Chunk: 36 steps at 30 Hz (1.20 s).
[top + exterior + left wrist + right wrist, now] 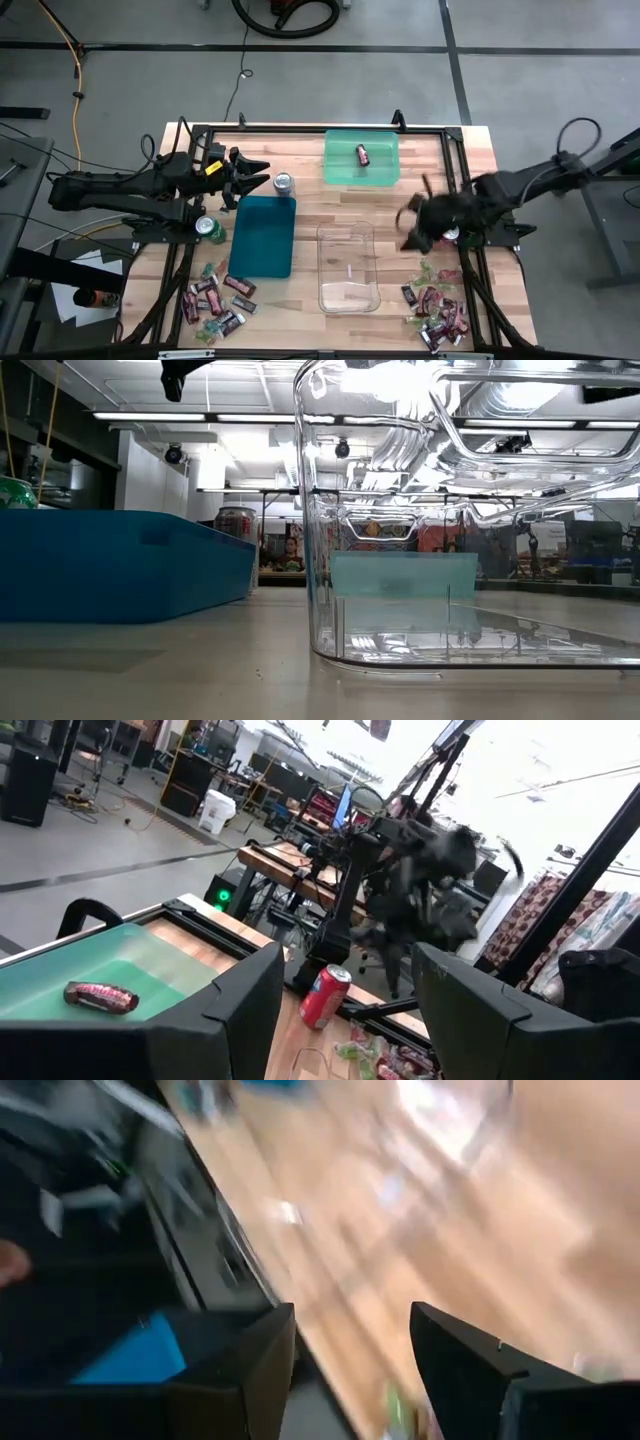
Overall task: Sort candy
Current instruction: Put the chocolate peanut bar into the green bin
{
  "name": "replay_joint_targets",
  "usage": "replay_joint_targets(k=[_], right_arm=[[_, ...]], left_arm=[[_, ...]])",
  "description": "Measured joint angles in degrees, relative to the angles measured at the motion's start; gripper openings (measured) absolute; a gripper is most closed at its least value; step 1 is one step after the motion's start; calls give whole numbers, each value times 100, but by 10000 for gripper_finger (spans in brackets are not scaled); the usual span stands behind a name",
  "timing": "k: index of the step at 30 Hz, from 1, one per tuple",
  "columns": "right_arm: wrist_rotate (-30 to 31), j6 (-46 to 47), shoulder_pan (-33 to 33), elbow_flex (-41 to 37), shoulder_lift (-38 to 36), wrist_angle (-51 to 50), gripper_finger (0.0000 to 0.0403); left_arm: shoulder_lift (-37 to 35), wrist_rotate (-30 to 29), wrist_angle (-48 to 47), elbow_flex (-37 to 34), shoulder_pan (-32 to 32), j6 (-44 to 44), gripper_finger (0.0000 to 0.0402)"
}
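My right gripper [408, 232] hangs open and empty, at three o'clock from the clear bin [347, 266]. My left gripper [262, 172] waits open, empty, beside the can [284, 183].

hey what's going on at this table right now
Two robot arms are sorting candy into trays. One dark red bar already lies in the green tray; the blue tray and the clear tray look empty. The right gripper is open, holding nothing, above the table near the right candy pile. The left gripper waits open beside a can.
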Motion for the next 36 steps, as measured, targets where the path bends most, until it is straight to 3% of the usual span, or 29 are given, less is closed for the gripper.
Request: replay_joint_targets(k=[8,14,24,36], right_arm=[[-951,2555,1717,0,1251,-11,195],[-654,4447,2418,-2,2218,-17,195],[-288,5508,2437,-2,3215,148,174],[-268,5757,2437,-2,3842,104,113]], left_arm=[[0,0,-1,0,0,-2,206],[0,-1,-2,0,0,-2,206],[0,1,-2,0,-2,-2,206],[0,0,-5,0,-2,-2,206]])
